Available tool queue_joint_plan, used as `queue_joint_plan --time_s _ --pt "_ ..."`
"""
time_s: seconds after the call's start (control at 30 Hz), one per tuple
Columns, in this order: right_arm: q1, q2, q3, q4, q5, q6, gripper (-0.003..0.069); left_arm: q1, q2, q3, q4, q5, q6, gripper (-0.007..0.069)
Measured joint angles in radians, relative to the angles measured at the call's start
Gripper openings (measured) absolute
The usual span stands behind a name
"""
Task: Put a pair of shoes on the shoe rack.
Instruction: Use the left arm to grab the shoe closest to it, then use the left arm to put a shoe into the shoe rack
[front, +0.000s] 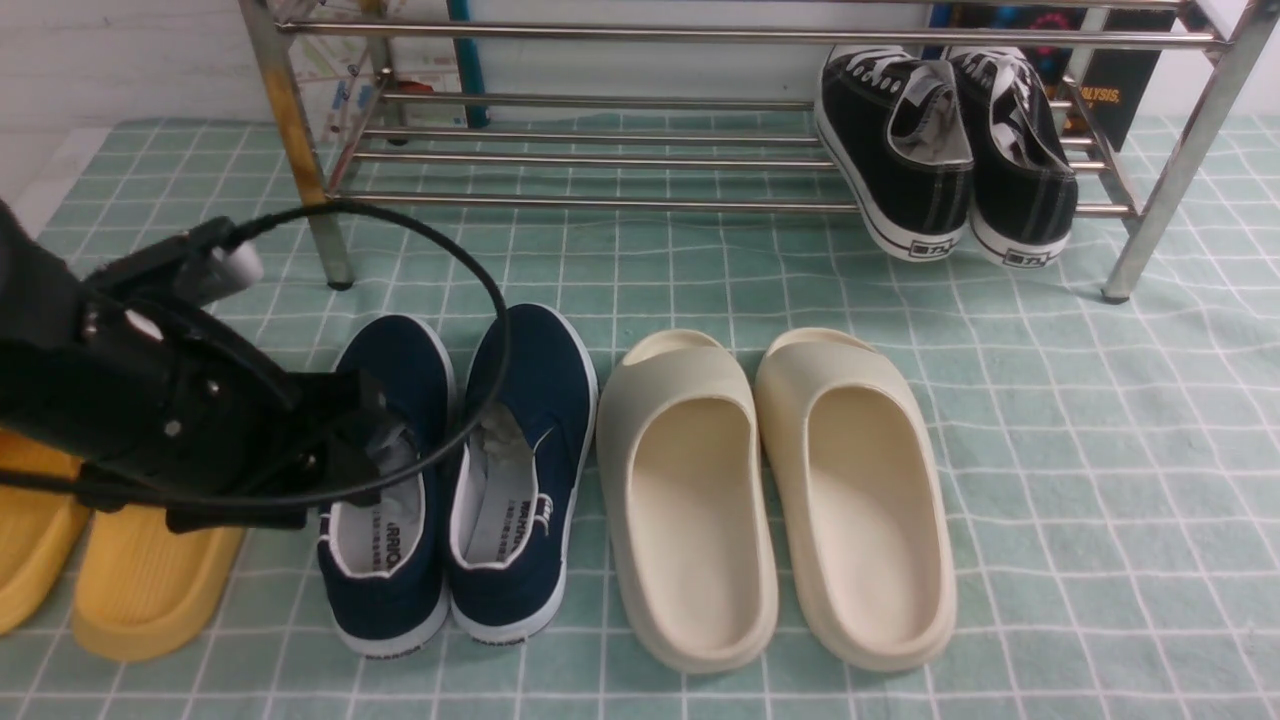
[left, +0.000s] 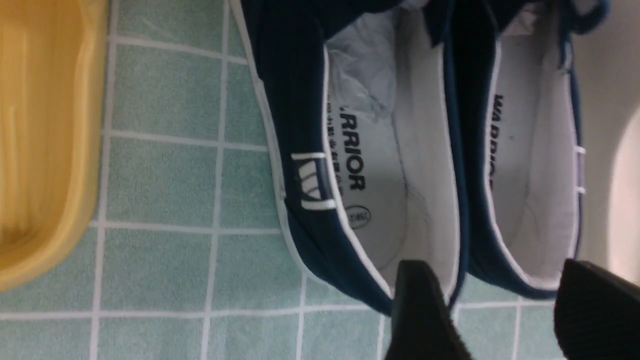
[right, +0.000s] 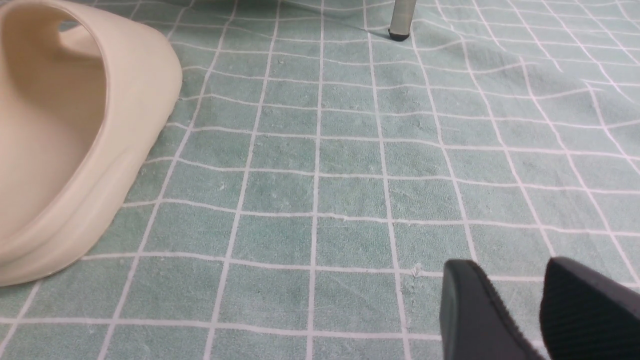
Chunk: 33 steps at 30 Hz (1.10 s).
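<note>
The low chrome-tube shoe rack (front: 600, 203), well ahead of the left gripper (left: 495, 267), holds neither of the navy-blue canvas slip-on sneakers (front: 535, 370). Both sit on the cloth under its spread, empty jaws. Grasping and carrying are not yet done.

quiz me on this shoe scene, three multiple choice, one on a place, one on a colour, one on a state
1. Where are the black lace-up sneakers? A on the lower shelf of the shoe rack, B under it, C on its top bar.
2. What colour are the slides right of the navy slip-ons? A yellow, B cream, C black.
3. How do the jaws of the left gripper stand? A shut on a slip-on, B open above the slip-ons, C open above a slide.
Answers: 1 A, they rest on its bars at the right end. 2 B, the pale pair lies beside them. 3 B, its fingers stand apart, gripping nothing.
</note>
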Motion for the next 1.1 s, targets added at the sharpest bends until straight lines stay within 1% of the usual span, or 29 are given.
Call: queue_joint_plan --time_s 0.07,0.13,0.2,0.27,0.33,0.37,0.4,0.43,0.47,0.5,0.67,0.73,0.87,0.97,1.07,1.1 --pt "0.0 0.0 0.0 0.0 0.0 0.0 0.0246 0.0 0.059 -0.001 0.011 -0.044 -0.018 0.0428" --pt "0.0 0.0 0.0 -0.006 0.0 0.0 0.0246 0.0 0.104 -0.001 0.034 -0.092 -0.042 0.0422" --pt "0.0 0.0 0.0 -0.006 0.0 0.0 0.0246 0.0 0.144 -0.002 0.055 -0.13 -0.065 0.04" --pt "0.0 0.0 0.0 0.0 0.0 0.0 0.0246 0.0 0.193 -0.002 0.094 -0.191 -0.095 0.0315" --pt "0.0 0.0 0.0 0.0 0.0 0.0 0.0246 0.0 0.227 -0.003 0.106 -0.218 -0.111 0.0227" --pt "0.0 0.0 0.0 0.0 0.0 0.0 0.0246 0.0 0.247 -0.004 0.11 -0.225 -0.118 0.0161" --pt "0.0 0.0 0.0 0.0 0.0 0.0 0.0246 0.0 0.25 -0.004 0.11 -0.227 -0.119 0.015" --pt "0.0 0.0 0.0 0.0 0.0 0.0 0.0246 0.0 0.262 -0.006 0.11 -0.233 -0.12 0.0073" --pt "0.0 0.0 0.0 0.0 0.0 0.0 0.0246 0.0 0.266 -0.007 0.113 -0.234 -0.121 0.0022" --pt "0.0 0.0 0.0 0.0 0.0 0.0 0.0246 0.0 0.266 -0.011 0.118 -0.229 -0.122 0.0013" --pt "0.0 0.0 0.0 0.0 0.0 0.0 0.0246 0.0 0.227 -0.057 0.155 -0.15 -0.127 0.0022" --pt "0.0 0.0 0.0 0.0 0.0 0.0 0.0246 0.0 0.185 -0.149 0.182 -0.049 -0.131 0.0022" --pt "0.0 0.0 0.0 0.0 0.0 0.0 0.0246 0.0 0.174 -0.321 0.225 0.085 -0.131 0.0022" --pt "0.0 0.0 0.0 0.0 0.0 0.0 0.0246 0.0 0.214 -0.44 0.222 0.102 -0.131 0.0022" --pt "0.0 0.0 0.0 0.0 0.0 0.0 0.0246 0.0 0.323 -0.59 0.22 0.105 -0.131 0.0022" --pt "0.0 0.0 0.0 0.0 0.0 0.0 0.0246 0.0 0.331 -0.6 0.22 0.105 -0.131 0.0022"
